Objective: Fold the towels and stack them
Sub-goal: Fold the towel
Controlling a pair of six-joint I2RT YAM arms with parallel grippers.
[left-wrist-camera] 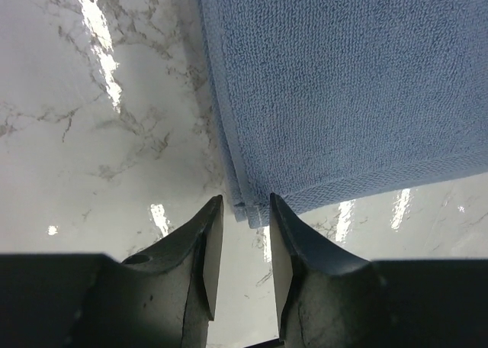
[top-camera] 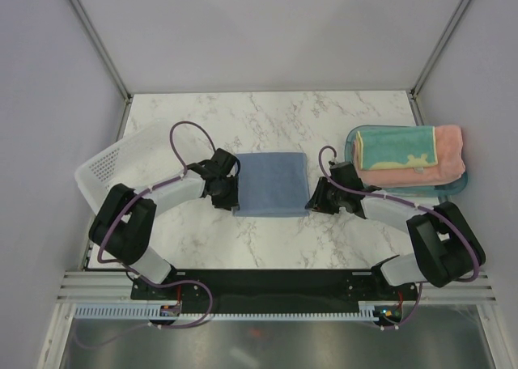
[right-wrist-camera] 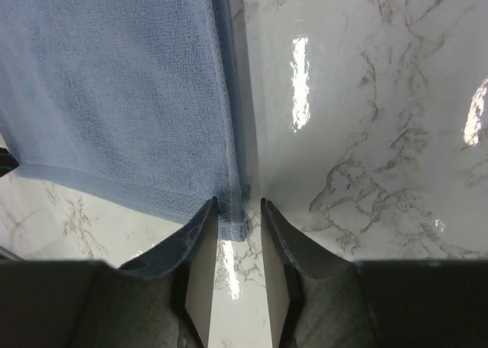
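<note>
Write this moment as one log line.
blue towel folded mid-table | left gripper open at its near-left corner | right gripper open at near-right corner | other towels stacked on tray

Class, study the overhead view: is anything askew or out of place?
The white basket at the table's left edge sits skewed, apparently tipped. The pink towel overhangs the teal tray's right side.

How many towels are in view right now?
3. A blue-grey towel lies folded at table centre; a yellow-and-teal towel sits on a pink towel in the teal tray at right. More could hide underneath.
</note>
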